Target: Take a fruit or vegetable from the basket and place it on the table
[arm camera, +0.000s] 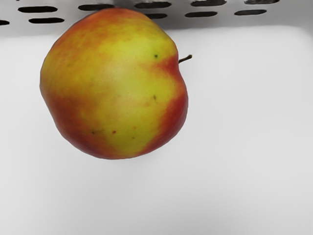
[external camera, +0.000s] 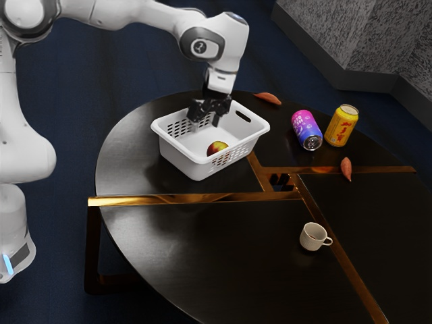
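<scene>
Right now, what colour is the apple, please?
Yellow and red; the wrist view shows the apple best.

Glossy white rounded arm (external camera: 152,13) with grey joint rings (external camera: 214,48), blue light strip (external camera: 7,264), angular black claw (external camera: 206,122)

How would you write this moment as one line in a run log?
hand: open, over basket | held: nothing | apple: inside basket | table: yellow can, cup | fruit transfer: not done

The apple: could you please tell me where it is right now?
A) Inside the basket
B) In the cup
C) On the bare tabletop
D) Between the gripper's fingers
A: the apple lies inside the white basket, apart from the open gripper.
</scene>
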You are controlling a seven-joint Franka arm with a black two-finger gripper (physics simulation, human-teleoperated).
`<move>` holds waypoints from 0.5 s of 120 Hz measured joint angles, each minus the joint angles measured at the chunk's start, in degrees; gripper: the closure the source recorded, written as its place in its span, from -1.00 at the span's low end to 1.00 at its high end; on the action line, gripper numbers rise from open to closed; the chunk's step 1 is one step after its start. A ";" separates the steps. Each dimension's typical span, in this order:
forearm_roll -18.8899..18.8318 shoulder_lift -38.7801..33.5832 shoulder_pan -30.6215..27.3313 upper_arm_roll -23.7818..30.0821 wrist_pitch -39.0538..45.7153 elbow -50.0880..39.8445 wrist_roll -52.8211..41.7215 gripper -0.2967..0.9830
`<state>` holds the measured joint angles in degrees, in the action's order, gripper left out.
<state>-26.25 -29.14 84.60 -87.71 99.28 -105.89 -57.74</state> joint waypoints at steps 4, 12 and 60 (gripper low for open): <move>-0.01 -0.03 0.41 -0.34 0.18 0.02 -0.03 -0.50; -0.02 -0.05 2.12 -2.02 0.64 0.11 -0.09 -0.50; 0.04 -0.15 5.29 -5.94 2.73 0.05 -0.35 -0.50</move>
<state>-26.21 -29.28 89.89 -93.64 102.01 -105.84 -58.10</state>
